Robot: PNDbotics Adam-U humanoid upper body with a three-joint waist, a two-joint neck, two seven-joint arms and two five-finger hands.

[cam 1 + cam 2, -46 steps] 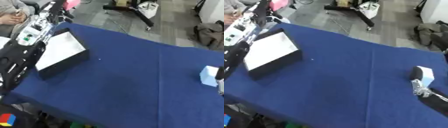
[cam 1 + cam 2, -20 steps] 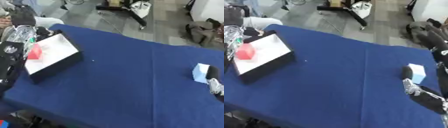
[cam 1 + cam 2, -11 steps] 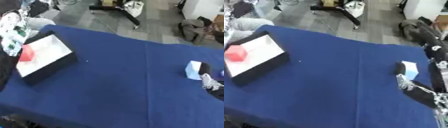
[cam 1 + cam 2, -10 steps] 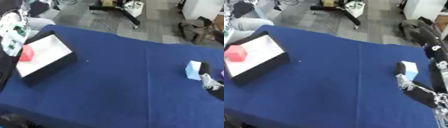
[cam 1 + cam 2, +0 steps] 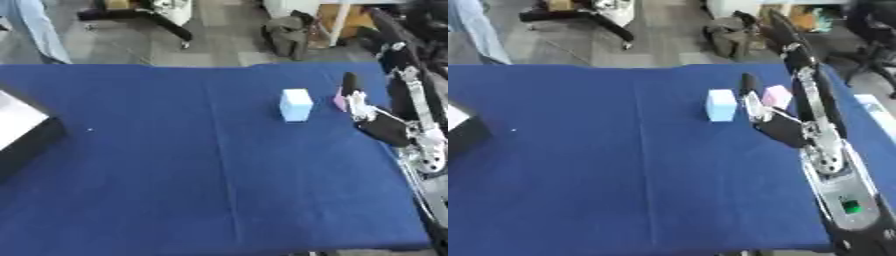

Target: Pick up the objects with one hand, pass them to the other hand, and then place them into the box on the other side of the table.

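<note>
A light blue block (image 5: 296, 105) stands on the blue table (image 5: 192, 180), right of centre. Just right of it is a pink block (image 5: 777, 96), partly hidden behind my right hand (image 5: 381, 129). That hand sits beside both blocks with its fingers (image 5: 350, 85) straight, pointing to the far side, and holds nothing. The black box with a white inside (image 5: 22, 132) is cut off at the left edge, so its contents do not show. My left hand is out of view.
My right forearm (image 5: 833, 165) runs along the table's right edge. On the floor beyond the far edge are a wheeled black stand (image 5: 140, 12) and a dark bag (image 5: 289, 30). Bare blue cloth lies between the box and the blocks.
The camera has swung right, so the box slid to the left edge and the red block inside it left the picture. My left hand is gone from view. The pink block now shows.
</note>
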